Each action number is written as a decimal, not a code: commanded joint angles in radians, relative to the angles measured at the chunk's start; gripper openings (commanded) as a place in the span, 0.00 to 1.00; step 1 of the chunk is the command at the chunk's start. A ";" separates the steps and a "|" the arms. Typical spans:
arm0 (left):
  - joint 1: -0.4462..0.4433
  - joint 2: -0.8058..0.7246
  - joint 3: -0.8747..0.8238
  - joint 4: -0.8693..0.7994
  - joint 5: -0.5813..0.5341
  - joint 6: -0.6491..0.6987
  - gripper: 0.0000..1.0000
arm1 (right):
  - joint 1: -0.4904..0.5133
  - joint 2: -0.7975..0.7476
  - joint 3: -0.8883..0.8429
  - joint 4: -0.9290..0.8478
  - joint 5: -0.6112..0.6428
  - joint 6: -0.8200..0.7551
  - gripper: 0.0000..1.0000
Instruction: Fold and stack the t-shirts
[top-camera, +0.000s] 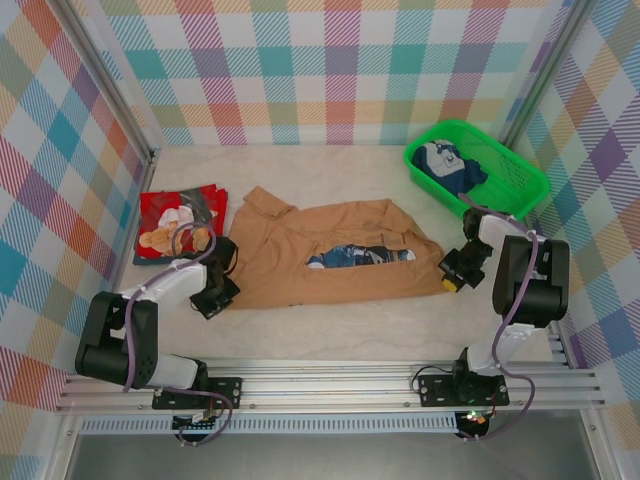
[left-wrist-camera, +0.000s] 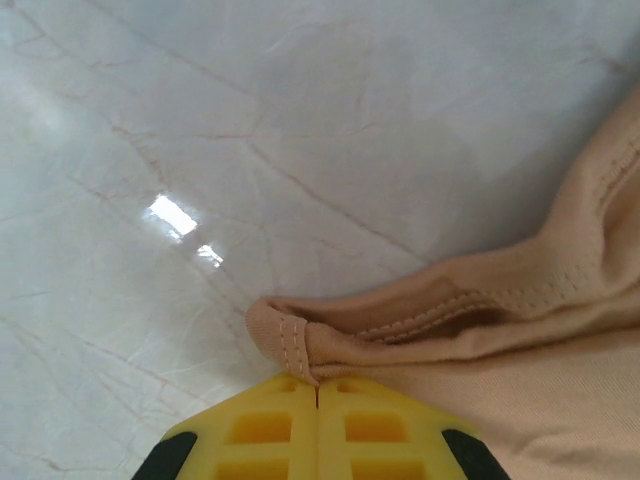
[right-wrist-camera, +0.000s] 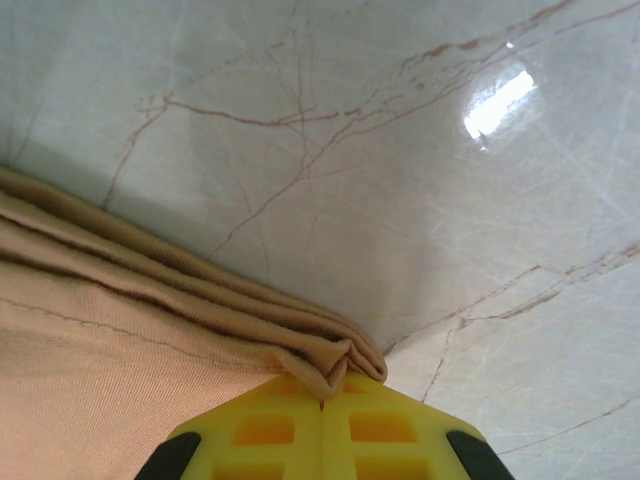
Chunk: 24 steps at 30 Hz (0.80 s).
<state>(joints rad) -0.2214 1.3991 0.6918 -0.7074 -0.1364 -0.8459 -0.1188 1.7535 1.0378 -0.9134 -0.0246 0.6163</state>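
Yellow tips of the left claw (left-wrist-camera: 317, 405) are pressed together on a hemmed corner of the tan shirt (left-wrist-camera: 480, 315), and the stitched point of cloth pokes out just past them. The right claw (right-wrist-camera: 322, 405) is clamped the same way on a bunched fold of that shirt, with several layers pinched at once.

Both claws sit low on the marble table (top-camera: 330, 170). From above, the tan shirt lies spread between them with its long axis running left to right. The left claw holds its near-left corner and the right claw its near-right end, so from either one the cloth runs inward and toward the far side. A blue-and-white print shows through a gap in the middle.

The red shirt (top-camera: 175, 225) lies folded just left of the tan one, nearer the left arm. The green basket (top-camera: 525, 185) stands at the far right with dark cloth in it.

The fold likely calls for both claws to open and leave the near edge where it lies.
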 joint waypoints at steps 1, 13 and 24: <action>-0.013 0.015 -0.006 -0.055 -0.035 -0.022 0.01 | -0.004 0.028 -0.027 -0.002 0.084 0.009 0.00; -0.059 -0.066 0.268 -0.126 0.093 -0.071 0.39 | 0.086 -0.163 0.073 -0.082 0.108 -0.013 0.35; -0.148 0.137 0.185 -0.001 0.204 -0.175 0.25 | 0.148 0.070 0.096 0.074 -0.017 -0.001 0.19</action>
<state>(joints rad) -0.3565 1.5898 0.9352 -0.6800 0.0486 -0.9817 0.0322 1.7992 1.1370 -0.8536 -0.0223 0.6125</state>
